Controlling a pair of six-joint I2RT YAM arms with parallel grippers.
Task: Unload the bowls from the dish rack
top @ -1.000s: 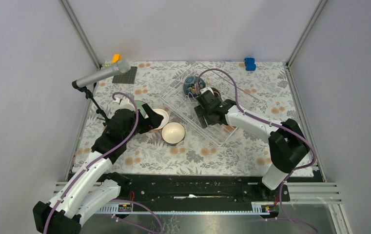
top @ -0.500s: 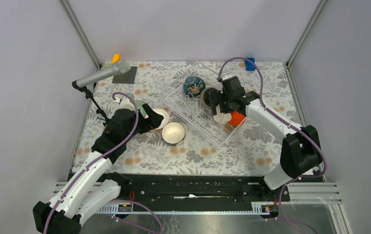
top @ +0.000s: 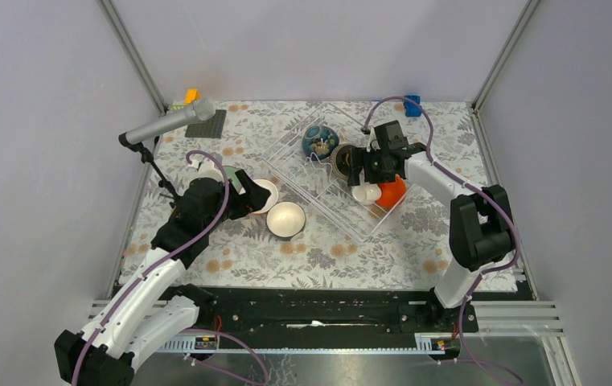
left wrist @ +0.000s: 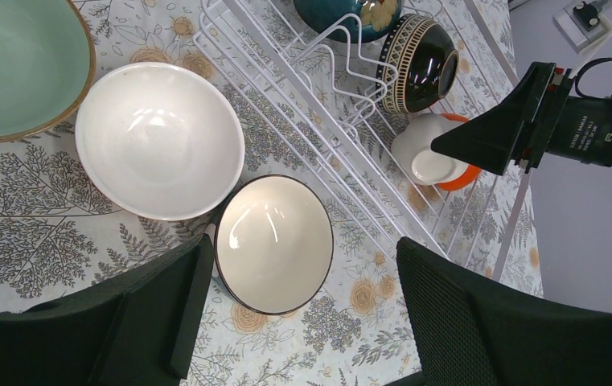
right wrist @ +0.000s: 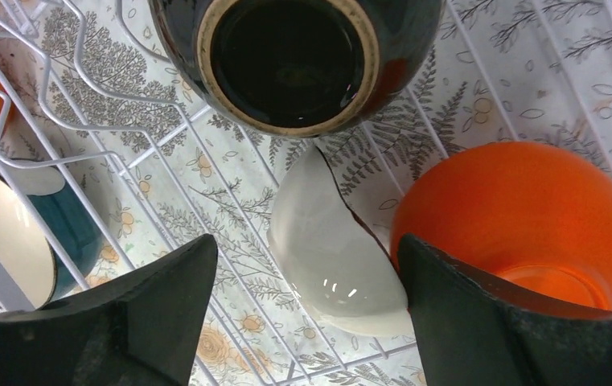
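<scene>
On the floral tabletop (top: 342,249), right of centre, the square white wire dish rack (top: 326,197) is set askew; glossy round bowls (top: 319,140) are kept inside, the dark brown bowl (top: 342,159) tipped sideways, mouth rightward; the right claw (right wrist: 306,273), wide and empty, has been shifted toward the far side; the left claw (left wrist: 298,265) is held wide above the cream bowl (left wrist: 274,241).

Hand (left wrist: 302,253) spread, cream bowl (left wrist: 274,244) framed between fingers (left wrist: 479,322) — white bowl (left wrist: 158,141) beside
</scene>
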